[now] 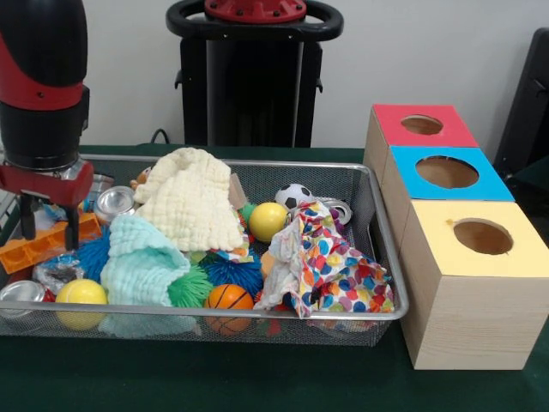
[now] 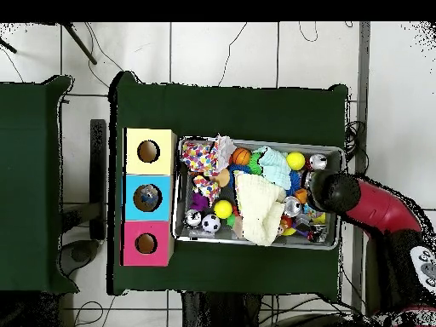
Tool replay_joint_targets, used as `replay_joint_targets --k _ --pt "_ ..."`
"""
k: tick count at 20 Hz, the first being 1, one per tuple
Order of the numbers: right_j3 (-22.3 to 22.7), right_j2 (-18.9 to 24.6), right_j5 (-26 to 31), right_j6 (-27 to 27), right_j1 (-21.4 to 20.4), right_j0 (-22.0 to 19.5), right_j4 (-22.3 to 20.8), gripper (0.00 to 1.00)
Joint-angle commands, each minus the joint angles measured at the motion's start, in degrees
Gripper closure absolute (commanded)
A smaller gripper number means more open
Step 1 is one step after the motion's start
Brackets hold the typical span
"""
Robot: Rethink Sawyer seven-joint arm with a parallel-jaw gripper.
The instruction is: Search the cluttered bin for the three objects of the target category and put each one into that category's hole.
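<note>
The silver wire-mesh bin (image 1: pixel 257 165) is full of toys and cloths; it also shows in the overhead view (image 2: pixel 332 153). My gripper (image 1: pixel 50 221) hangs open and empty over the bin's left end, just above an orange plastic toy (image 1: pixel 34 249). In the overhead view the arm's head (image 2: pixel 334 192) covers the gripper. One crinkly clear-silvery packet (image 1: pixel 53 273) lies below the gripper, between a yellow ball (image 1: pixel 81 293) and the orange toy. I see no other packets; cloths hide much of the bin.
Red (image 1: pixel 422 125), blue (image 1: pixel 446 172) and yellow (image 1: pixel 482 236) topped boxes with round holes stand right of the bin. Something pale shows in the blue box's hole (image 2: pixel 147 197). Shiny cans (image 1: pixel 114 203), a cream cloth (image 1: pixel 193 202), a mint cloth (image 1: pixel 141 257), a spotted cloth (image 1: pixel 330 266) and balls crowd the bin.
</note>
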Motion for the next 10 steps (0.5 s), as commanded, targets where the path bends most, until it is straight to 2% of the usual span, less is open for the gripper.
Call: replay_joint_targets --k 1,5,10 --pt "0.70 1.22 -5.16 12.31 3.52 0.24 2.76 0.00" --pt "1.74 1.36 -4.83 11.48 2.62 0.19 3.33 0.00" --pt "0.38 1.77 -3.57 10.23 3.26 0.04 4.19 0.00"
